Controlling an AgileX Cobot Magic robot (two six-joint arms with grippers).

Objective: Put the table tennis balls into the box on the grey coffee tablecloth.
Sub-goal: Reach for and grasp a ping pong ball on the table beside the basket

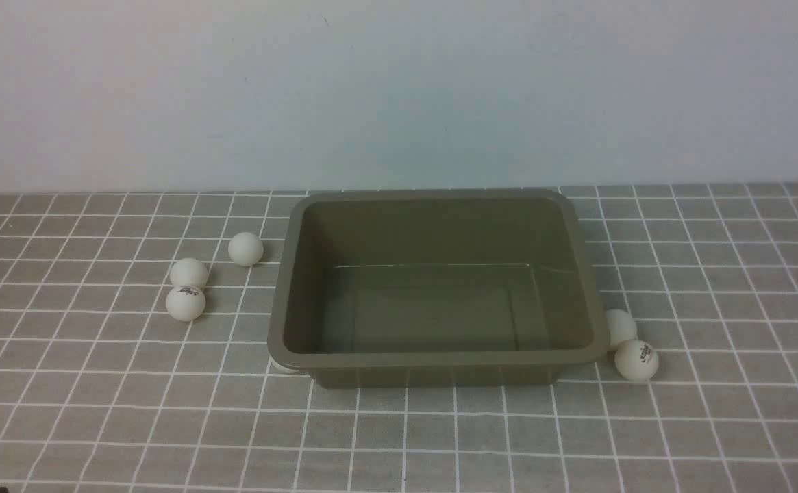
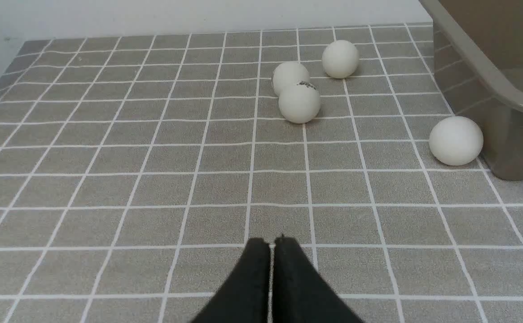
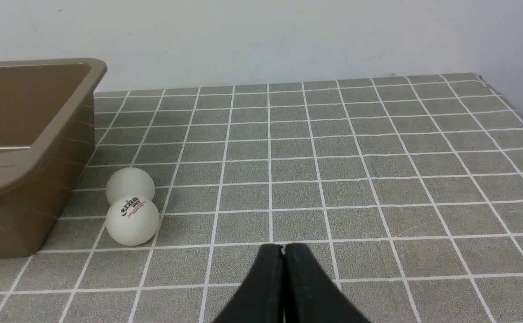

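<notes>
The empty olive-brown box [image 1: 440,359] stands in the middle of the grey coffee tablecloth [image 1: 399,438]. Left of it lie three white table tennis balls [image 1: 245,248] [image 1: 188,274] [image 1: 185,302]. Another ball [image 1: 282,366] peeks out under the box's near left corner. Two more [image 1: 620,327] [image 1: 636,359] sit by its near right corner. The left wrist view has the left gripper [image 2: 272,244] shut and empty, low over the cloth, well short of the corner ball [image 2: 455,140] and the trio [image 2: 299,102]. The right gripper [image 3: 283,249] is shut and empty, to the side of the logo ball [image 3: 132,220].
A plain pale wall rises behind the cloth's far edge. The box wall [image 2: 481,67] fills one side of the left wrist view, and the box [image 3: 41,143] likewise in the right wrist view. Neither arm shows in the front view.
</notes>
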